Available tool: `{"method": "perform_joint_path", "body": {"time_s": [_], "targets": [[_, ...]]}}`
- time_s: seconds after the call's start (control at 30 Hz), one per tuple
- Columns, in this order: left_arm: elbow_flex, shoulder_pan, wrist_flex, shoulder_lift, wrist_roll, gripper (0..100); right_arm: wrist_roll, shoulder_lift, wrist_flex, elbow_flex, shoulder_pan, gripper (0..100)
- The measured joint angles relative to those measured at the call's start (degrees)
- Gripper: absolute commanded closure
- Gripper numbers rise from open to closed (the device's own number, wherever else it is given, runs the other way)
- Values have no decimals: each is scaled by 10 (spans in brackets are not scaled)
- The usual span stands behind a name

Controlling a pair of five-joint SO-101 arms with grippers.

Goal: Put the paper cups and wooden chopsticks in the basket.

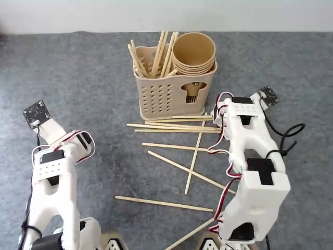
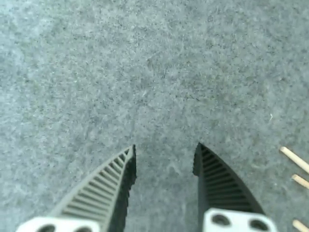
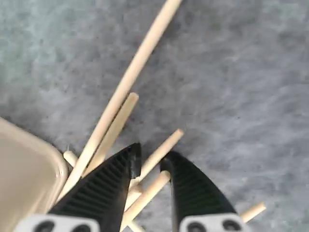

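No writing, number, label or sign can be read on anything here. The small black circuit boards [image 1: 36, 113] at the arms' wrists carry pale marks, but these are too small to make out.
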Motion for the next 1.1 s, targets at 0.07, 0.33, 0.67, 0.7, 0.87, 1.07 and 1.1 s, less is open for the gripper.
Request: {"method": "perform_joint_path", "body": {"time_s": [0.07,0.33,0.67,0.7,0.87,1.07,1.1], "targets": [[0,0,0,0,0,812,0,0,8,0,5,991],[0,0,0,0,0,812,34,-75,97,-2,5,991],[0,0,0,0,0,812,134,-215,189,-2,5,991],[0,0,0,0,0,812,143,-231,192,-2,5,991],[5,0,-3,0,0,813,220,-323,197,-2,5,991],[33,0,-43,0,0,813,353,-460,197,-10,-40,991],[34,0,-47,0,0,813,367,-479,197,-18,-51,991]]}}
